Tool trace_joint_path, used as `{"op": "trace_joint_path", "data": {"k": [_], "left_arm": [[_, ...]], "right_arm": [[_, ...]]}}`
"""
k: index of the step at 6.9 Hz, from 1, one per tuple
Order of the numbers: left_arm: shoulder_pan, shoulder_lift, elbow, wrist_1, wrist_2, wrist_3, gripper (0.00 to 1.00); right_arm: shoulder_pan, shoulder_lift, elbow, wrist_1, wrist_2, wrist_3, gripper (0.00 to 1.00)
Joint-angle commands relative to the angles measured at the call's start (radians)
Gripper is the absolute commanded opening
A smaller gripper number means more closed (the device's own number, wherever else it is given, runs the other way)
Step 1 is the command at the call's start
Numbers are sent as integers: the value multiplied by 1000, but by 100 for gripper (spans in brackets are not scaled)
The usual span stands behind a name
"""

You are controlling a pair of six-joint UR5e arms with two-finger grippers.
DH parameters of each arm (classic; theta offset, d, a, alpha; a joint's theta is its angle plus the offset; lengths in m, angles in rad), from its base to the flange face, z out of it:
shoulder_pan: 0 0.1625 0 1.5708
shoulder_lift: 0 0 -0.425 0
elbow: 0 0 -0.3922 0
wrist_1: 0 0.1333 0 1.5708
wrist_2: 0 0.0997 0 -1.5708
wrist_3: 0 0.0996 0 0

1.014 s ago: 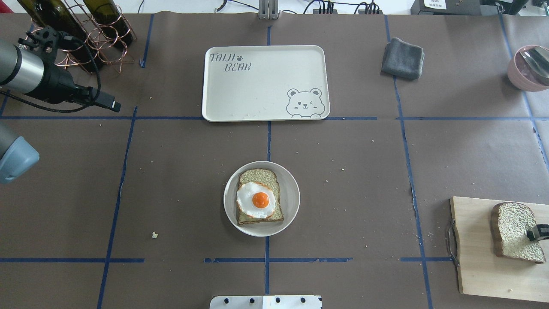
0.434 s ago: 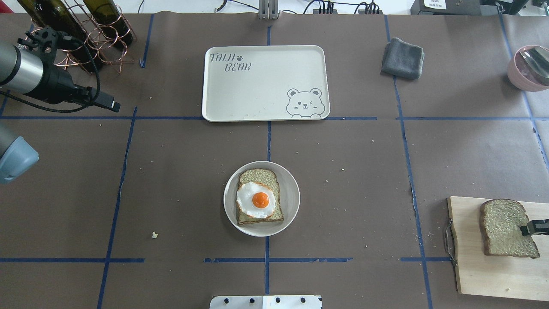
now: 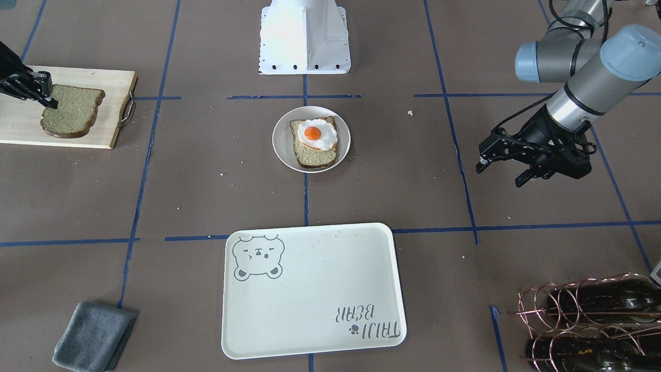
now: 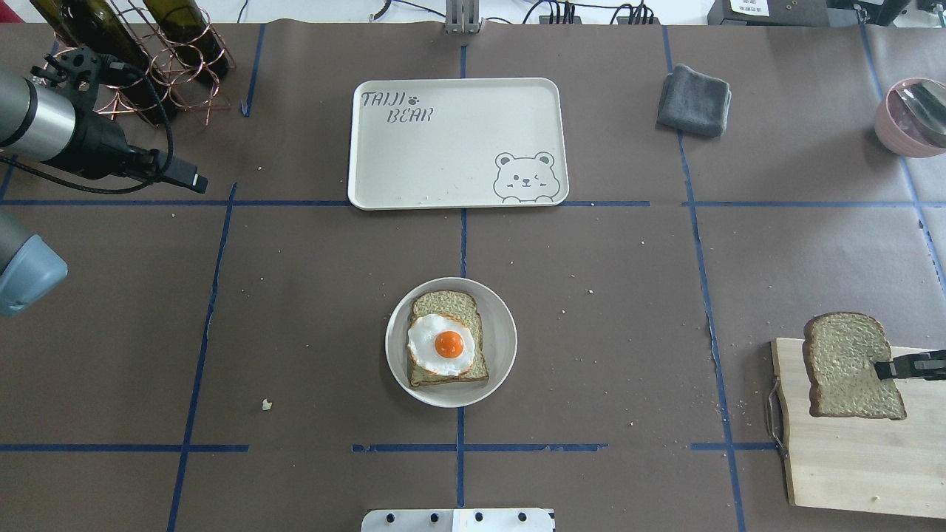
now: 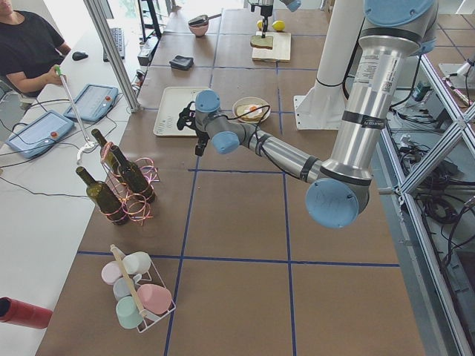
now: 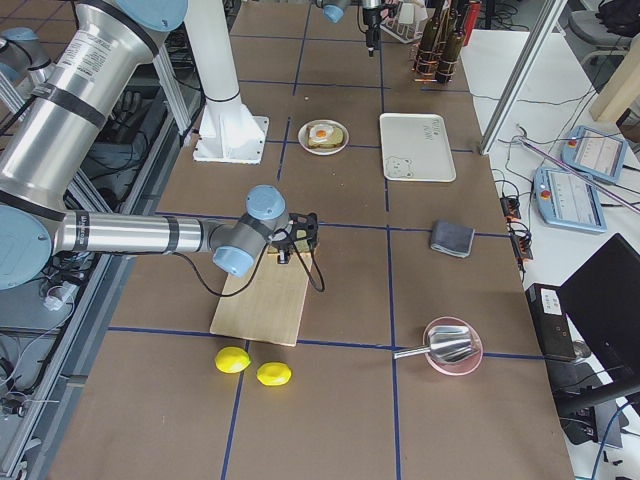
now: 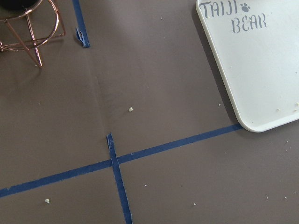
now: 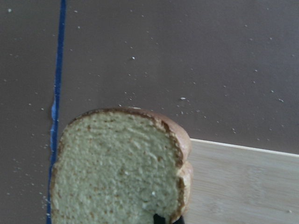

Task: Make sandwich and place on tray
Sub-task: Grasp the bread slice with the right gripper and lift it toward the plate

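One brown-papered table [image 4: 310, 310], blue tape grid [image 4: 295, 202], crumbs [image 4: 267, 404], cream tray [image 4: 443, 148], operator [image 5: 30, 44] nearby

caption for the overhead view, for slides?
Right pincer holds the top bread slice over the cutting board; egg-topped slice waits on the plate, tray beyond.

Table [image 4: 295, 295] is just matt brown paper, tray [image 4: 443, 148] looks like smooth plastic, cloth [image 4: 695, 100] beside it soft grey fabric, bread slice [image 4: 842, 362] rough, cutting board [image 4: 835, 473] bare wood.
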Motion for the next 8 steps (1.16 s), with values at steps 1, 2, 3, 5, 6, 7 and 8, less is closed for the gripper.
{"op": "trace_joint_path", "data": {"k": [1, 2, 3, 5, 6, 7, 8], "left_arm": [[2, -3, 9, 0, -2, -1, 100], [2, -1, 9, 0, -3, -1, 100], [2, -1, 11, -2, -3, -1, 100], [2, -3, 14, -3, -3, -3, 100], [2, -1, 14, -3, -3, -1, 100], [2, -1, 16, -3, -3, -1, 100], [2, -1, 16, -3, -3, -1, 100]], "right_arm": [[15, 184, 19, -17, 52, 100, 0], [12, 333, 22, -109, 64, 192, 0], [-26, 466, 25, -240, 67, 243, 0], [-190, 745, 18, -530, -44, 293, 0], [-274, 864, 7, -663, -136, 293, 0], [-340, 956, -45, -729, -217, 294, 0], [-397, 983, -91, -729, -277, 294, 0]]}}
